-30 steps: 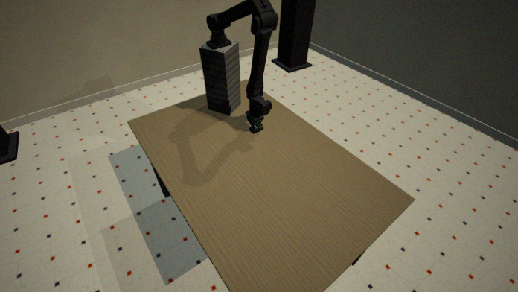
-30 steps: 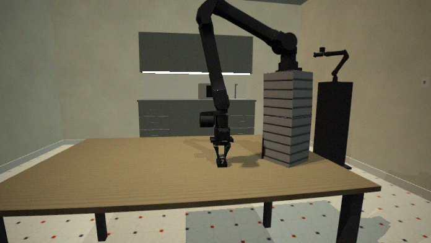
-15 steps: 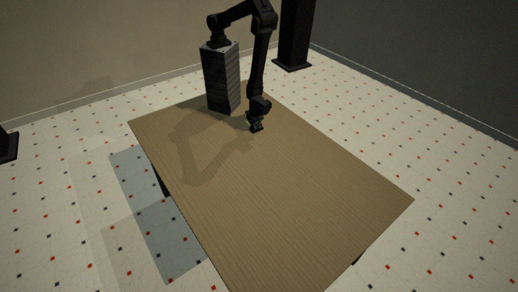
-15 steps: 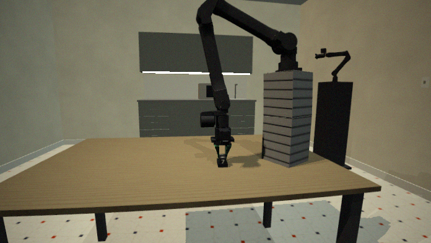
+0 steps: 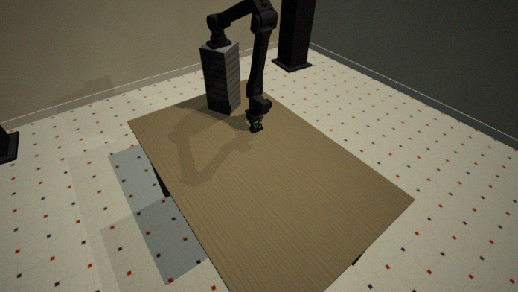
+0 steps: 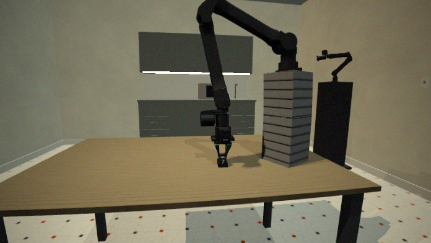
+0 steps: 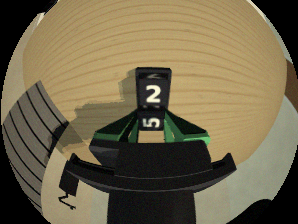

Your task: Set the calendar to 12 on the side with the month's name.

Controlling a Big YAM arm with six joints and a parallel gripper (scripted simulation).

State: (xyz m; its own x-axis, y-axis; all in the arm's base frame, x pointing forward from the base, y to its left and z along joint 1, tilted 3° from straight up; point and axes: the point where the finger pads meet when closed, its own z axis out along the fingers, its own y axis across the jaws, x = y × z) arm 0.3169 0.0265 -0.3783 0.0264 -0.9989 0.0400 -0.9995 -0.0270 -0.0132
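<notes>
Calendar [image 5: 256, 129] [image 6: 222, 162] [image 7: 153, 95]: small, black, with white digits; located on the table near the slatted grey pedestal [image 5: 232, 80] [image 6: 288, 121] [image 7: 22, 140], not touching it. In the wrist view, a large 2 reads upright; beneath it, a 5 lies on its side. The exterior view shows a 7. Cube boundaries, month name and seating in the tray: indeterminable.

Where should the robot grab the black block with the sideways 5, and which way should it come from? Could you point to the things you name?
I'd come straight down from above and pinch the black block [image 7: 150, 121] by its two flat sides, left and right of the 5 in the wrist view. It looks boxy, and the gripper's [image 5: 256, 127] [image 6: 222, 155] [image 7: 151, 115] fingers reach down on those sides, leaving the 5 uncovered.
</notes>
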